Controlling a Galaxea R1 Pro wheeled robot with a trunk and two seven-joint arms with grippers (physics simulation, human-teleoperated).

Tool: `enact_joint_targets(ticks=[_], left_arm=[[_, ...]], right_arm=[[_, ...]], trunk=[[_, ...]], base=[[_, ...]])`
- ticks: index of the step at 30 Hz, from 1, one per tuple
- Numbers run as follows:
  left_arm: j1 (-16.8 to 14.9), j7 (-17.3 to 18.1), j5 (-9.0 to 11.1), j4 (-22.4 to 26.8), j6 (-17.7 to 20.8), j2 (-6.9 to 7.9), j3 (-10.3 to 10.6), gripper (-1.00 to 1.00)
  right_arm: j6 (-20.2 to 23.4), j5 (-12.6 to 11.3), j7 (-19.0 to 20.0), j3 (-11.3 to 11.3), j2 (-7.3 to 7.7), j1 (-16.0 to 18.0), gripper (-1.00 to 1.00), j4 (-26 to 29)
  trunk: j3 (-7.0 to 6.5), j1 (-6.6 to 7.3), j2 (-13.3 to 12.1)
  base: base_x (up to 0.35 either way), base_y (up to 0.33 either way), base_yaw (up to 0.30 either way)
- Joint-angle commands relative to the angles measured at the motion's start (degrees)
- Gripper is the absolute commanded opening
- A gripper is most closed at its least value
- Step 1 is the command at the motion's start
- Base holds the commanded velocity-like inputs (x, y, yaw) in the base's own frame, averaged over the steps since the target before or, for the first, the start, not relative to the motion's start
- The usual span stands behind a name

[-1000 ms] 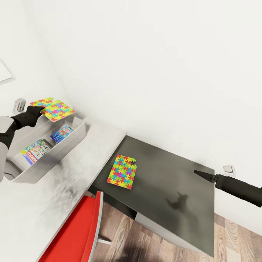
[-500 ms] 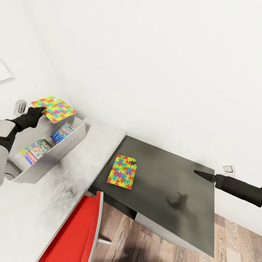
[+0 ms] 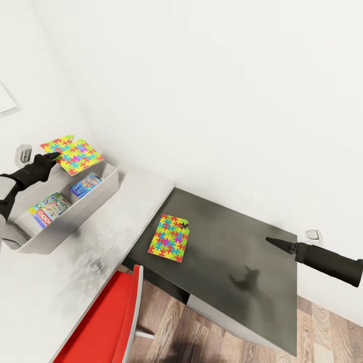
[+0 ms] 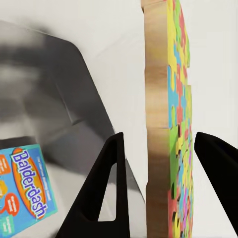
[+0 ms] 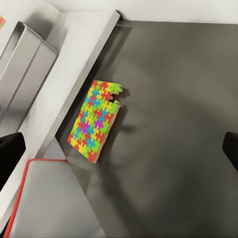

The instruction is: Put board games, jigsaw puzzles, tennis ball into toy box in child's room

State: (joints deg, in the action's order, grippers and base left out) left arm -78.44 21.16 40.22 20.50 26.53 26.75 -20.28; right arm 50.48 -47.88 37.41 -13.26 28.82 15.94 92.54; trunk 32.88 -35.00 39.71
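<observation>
- My left gripper (image 3: 50,157) holds one jigsaw puzzle (image 3: 73,153) up over the far end of the toy box (image 3: 96,201); in the left wrist view its fingers (image 4: 101,191) stand on either side of the puzzle's edge, though I cannot tell whether they press it.
- The toy box sits at the left on the pale table (image 3: 60,282) — two board games lie inside it, a green-and-white one (image 3: 49,208) nearer me and a blue one (image 3: 85,185) farther in.
- A blue box printed "Balderdash" (image 4: 25,181) shows in the left wrist view, below the held puzzle.
- The second jigsaw puzzle (image 3: 170,237) lies flat on the dark tabletop (image 3: 242,262), close to its left edge and just beside the pale table.
- My right gripper (image 3: 276,242) hovers over the right part of the dark top, well apart from that puzzle — fingers spread wide in the right wrist view, nothing between them.
- A red chair (image 3: 108,322) stands near me, below the tables.
</observation>
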Motion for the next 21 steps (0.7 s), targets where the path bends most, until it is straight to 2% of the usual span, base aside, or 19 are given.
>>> enact_joint_targets(ticks=[1, 12, 21], left_arm=[[0.07, 0.35, 0.24, -0.03, 0.5, 0.05, -0.39, -1.0], [0.9, 1.41, 0.52, -0.07, 0.87, 1.81, -0.74, -1.0], [1.06, 1.43, 0.56, -0.38, 0.91, 2.25, -0.75, -1.0]], right_arm=[[0.32, -0.02, 0.14, -0.01, 0.01, 0.05, 1.0, 0.01], [0.32, 0.0, 0.12, 0.15, 0.06, 0.1, 1.0, 0.01], [0.32, -0.01, 0.12, 0.16, 0.11, 0.16, 1.0, 0.01]], trunk=[[0.06, -0.01, 0.06], [0.06, -0.01, 0.06], [0.57, -0.01, 0.06]], base=[[0.0, 0.0, 0.0], [0.0, 0.0, 0.0], [0.0, 0.0, 0.0]])
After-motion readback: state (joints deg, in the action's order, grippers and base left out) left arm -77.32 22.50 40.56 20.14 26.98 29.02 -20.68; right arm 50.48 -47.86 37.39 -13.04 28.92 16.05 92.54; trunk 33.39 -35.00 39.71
